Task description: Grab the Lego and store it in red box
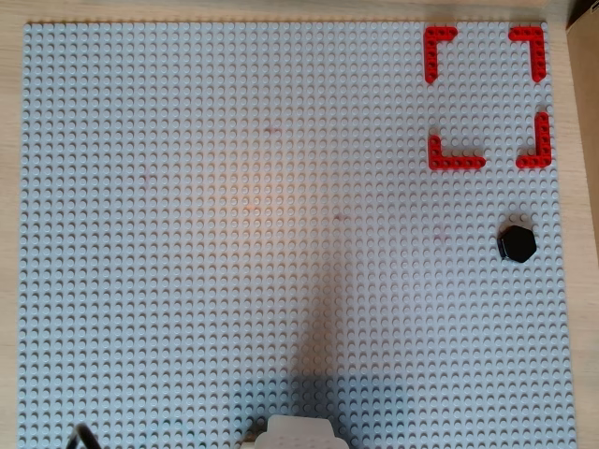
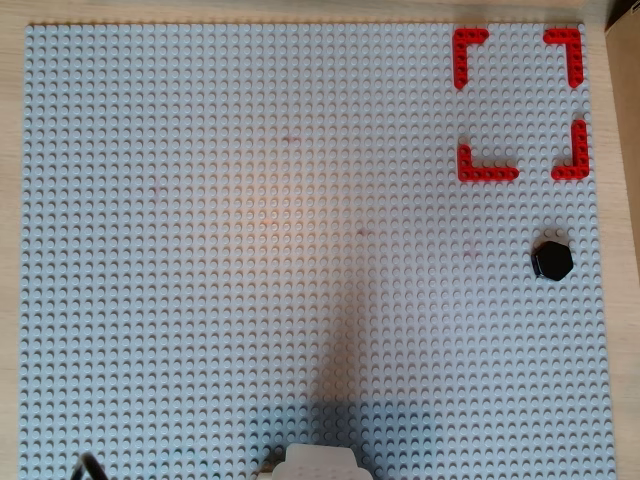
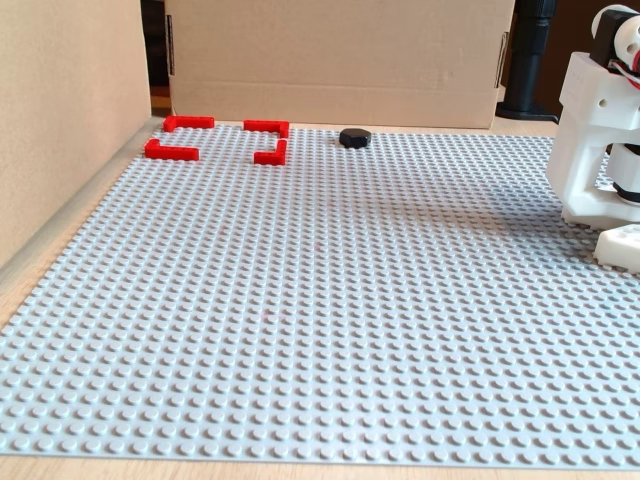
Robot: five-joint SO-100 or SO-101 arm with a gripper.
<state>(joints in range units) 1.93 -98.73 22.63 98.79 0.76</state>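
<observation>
Lego (image 1: 517, 243) sits alone on the grey studded baseplate (image 1: 234, 234), a small glossy black hexagon, flat on the studs and untouched. Take the red box (image 1: 487, 98) as the marker: in both overhead views the piece lies just below its lower right corner bracket, apart from it, close to the plate's right edge. In the fixed view the Lego (image 3: 354, 137) shows just to the right of the red box (image 3: 220, 138), near the cardboard wall (image 3: 335, 60) at the back.

And the arm? Only its white base (image 3: 600, 140) is in sight, standing at the right side of the fixed view and poking in at the bottom edge from overhead (image 1: 298, 434) (the gripper itself is nowhere in any picture, so I can't say how the jaws stand).

So the job looks to be at its very start: the reach comes first. My read is that the arm has a long stretch ahead, well across the plate from base to piece. The piece is low and slick, so I'd want the jaws wide, coming down straight over it and closing on two opposite flat sides, not on the corners. Too shallow a bite could squirt it sideways, perhaps off the plate's edge. After that the carry is short: up over the near bracket and into the middle of the red outline.
</observation>
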